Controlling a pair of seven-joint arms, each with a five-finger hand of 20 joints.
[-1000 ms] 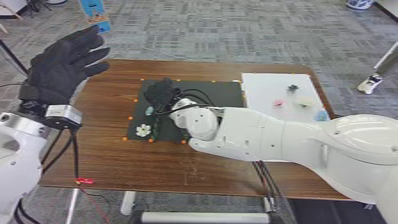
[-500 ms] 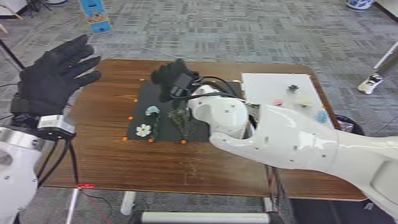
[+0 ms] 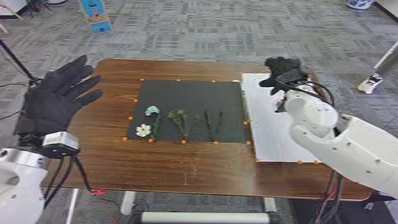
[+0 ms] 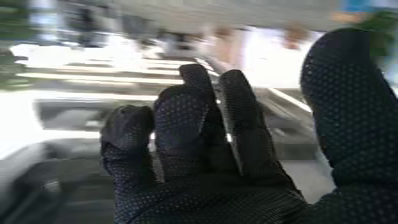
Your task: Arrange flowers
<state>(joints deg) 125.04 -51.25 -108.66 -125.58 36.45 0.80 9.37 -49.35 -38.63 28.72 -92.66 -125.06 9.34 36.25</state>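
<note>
In the head view the right hand point(image 3: 282, 70) is over the far part of the white sheet point(image 3: 274, 142), and flowers under the hand and arm are mostly hidden. In the right wrist view the same hand point(image 4: 204, 145) has its fingers extended and holds nothing. My left hand point(image 3: 55, 95) is raised beyond the table's left edge, fingers straight. On the black sheet point(image 3: 191, 90) lie a white flower point(image 3: 143, 130), a light blue flower point(image 3: 152, 110) with a green stem, a leafy green sprig point(image 3: 178, 120) and thin dark stems point(image 3: 213, 122).
Small orange markers point(image 3: 184, 142) line the sheets' edges. The brown table point(image 3: 195, 172) extends on the near side of both sheets. My right forearm point(image 3: 315, 112) crosses the table's right edge.
My right hand has moved right, from over the black sheet to over the far part of the white sheet, uncovering the sprig and stems. The left hand has shifted only slightly.
</note>
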